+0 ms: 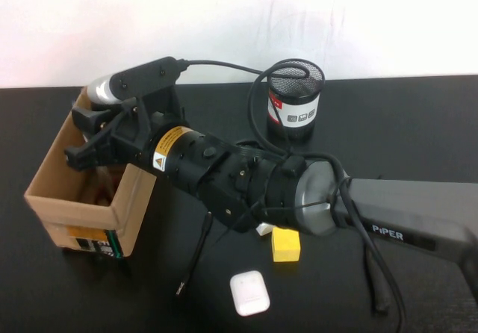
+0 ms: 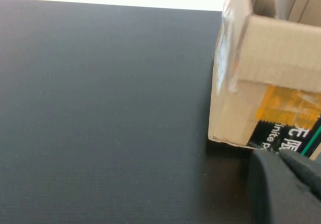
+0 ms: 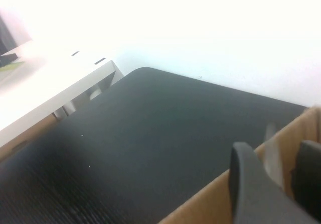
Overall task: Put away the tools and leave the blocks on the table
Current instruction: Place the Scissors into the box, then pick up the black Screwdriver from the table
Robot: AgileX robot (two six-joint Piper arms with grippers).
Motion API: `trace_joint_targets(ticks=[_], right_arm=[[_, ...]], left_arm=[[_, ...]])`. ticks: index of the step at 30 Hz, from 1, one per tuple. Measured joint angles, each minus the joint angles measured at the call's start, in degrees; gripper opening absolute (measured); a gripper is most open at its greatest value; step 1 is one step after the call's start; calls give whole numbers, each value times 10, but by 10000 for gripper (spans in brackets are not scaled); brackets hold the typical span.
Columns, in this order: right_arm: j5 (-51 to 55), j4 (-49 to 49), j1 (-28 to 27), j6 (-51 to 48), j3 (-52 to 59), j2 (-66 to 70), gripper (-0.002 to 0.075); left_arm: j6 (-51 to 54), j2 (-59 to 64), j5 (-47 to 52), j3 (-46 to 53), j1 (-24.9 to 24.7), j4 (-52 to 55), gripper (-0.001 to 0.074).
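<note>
Right pincer (image 1: 84,140) over box (image 1: 56,198); left pincer (image 2: 286,184) cropped.

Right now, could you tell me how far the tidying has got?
Not done yet: two screwdrivers still show on the table, and the cardboard box hides its contents. In hand: the right gripper hovers open and empty over the box. Left: the thin black screwdriver lies on the table near the yellow block and white block. The left gripper sits by the box's outer corner.

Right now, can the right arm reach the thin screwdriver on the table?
Probably: right gripper hangs open over the cardboard box; thin screwdriver lies uncovered beside it, under that arm. Left gripper sits by the box.
</note>
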Motion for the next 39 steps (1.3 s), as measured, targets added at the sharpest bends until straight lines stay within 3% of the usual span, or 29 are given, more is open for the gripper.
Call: trace_joint_targets(ticks=[11, 16, 21, 33, 39], right_arm=[[0, 12, 0, 0, 0, -5, 166], [83, -6, -5, -60, 0, -45, 166], [248, -7, -44, -181, 0, -114, 165], [653, -6, -261, -107, 0, -236, 165], [814, -5, -307, -101, 0, -252, 165]], left_arm=[[0, 0, 0, 0, 0, 0, -4], [0, 0, 0, 0, 0, 0, -4], [0, 0, 0, 0, 0, 0, -4], [0, 0, 0, 0, 0, 0, -4], [0, 0, 0, 0, 0, 0, -4]])
